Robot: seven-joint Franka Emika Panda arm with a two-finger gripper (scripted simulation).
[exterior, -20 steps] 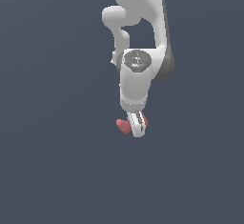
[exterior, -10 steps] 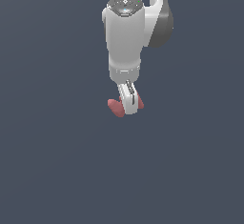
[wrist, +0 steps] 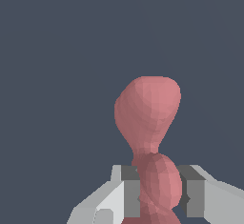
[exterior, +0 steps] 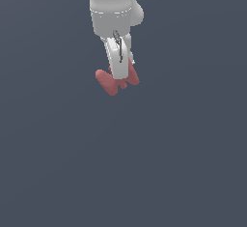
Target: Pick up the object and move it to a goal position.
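Note:
The object (exterior: 107,83) is a small matte red piece with two flared lobes and a narrow waist. In the exterior view it hangs under the white arm, its lobes sticking out on both sides of my gripper (exterior: 120,76). The wrist view shows the object (wrist: 147,111) close up, one lobe reaching away from the camera and the middle part pinched between the grey pads (wrist: 131,194). My gripper (wrist: 159,197) is shut on it.
A plain dark grey surface (exterior: 183,163) fills the background in both views. No goal marker or other item shows.
The arm has risen toward the top of the exterior view and turned at the wrist, carrying the red object with it. The grip has stayed shut.

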